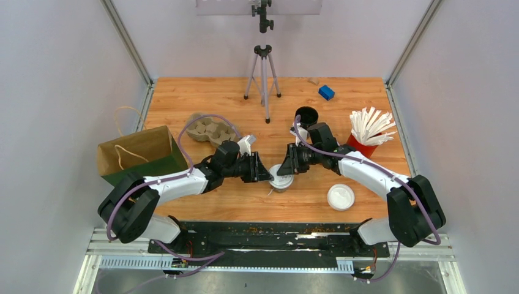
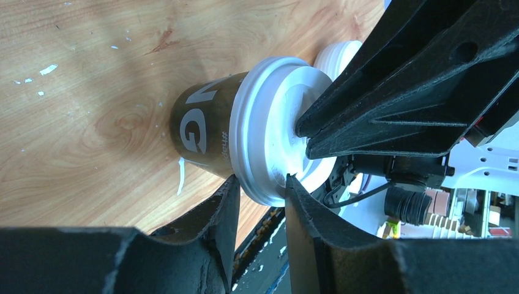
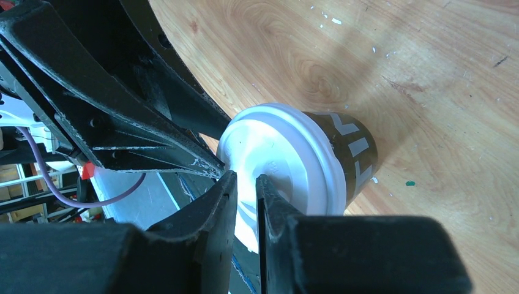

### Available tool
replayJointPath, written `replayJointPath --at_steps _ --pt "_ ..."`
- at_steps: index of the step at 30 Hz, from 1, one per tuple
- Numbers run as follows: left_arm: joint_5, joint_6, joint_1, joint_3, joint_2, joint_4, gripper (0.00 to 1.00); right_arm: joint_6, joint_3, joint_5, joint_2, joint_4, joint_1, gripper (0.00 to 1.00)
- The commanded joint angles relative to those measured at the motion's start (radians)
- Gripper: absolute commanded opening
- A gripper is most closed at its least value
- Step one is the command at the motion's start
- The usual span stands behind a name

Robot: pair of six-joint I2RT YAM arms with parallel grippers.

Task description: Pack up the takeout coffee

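Note:
One takeout coffee (image 1: 281, 179), a dark cup (image 2: 205, 122) with a white lid (image 2: 272, 131), stands on the wooden table between the two arms. My left gripper (image 2: 260, 184) reaches it from the left. Its fingertips (image 2: 227, 191) straddle the lid's rim, one under the rim against the cup and the other on the lid's top. My right gripper (image 3: 246, 180) comes in from the right with its jaws nearly together. Their tips press on the lid's (image 3: 287, 153) top.
A brown paper bag (image 1: 138, 156) stands open at the left with a cardboard cup carrier (image 1: 208, 128) behind it. A stack of black cups (image 1: 306, 115), a red cup of white sticks (image 1: 367, 131), a loose white lid (image 1: 341, 196), a tripod (image 1: 263, 79) and a blue block (image 1: 326, 92) are also on the table.

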Motion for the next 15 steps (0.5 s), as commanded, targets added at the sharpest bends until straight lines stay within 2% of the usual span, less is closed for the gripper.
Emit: replayJointPath --at_steps 1,15 --pt "-0.065 0.040 -0.013 -0.042 0.038 -0.152 0.39 -0.019 -0.022 0.063 0.012 -0.064 0.005 0.19" --pt "-0.085 -0.110 -0.074 -0.037 -0.107 -0.111 0.41 -0.040 0.112 0.000 0.020 -0.105 0.006 0.22"
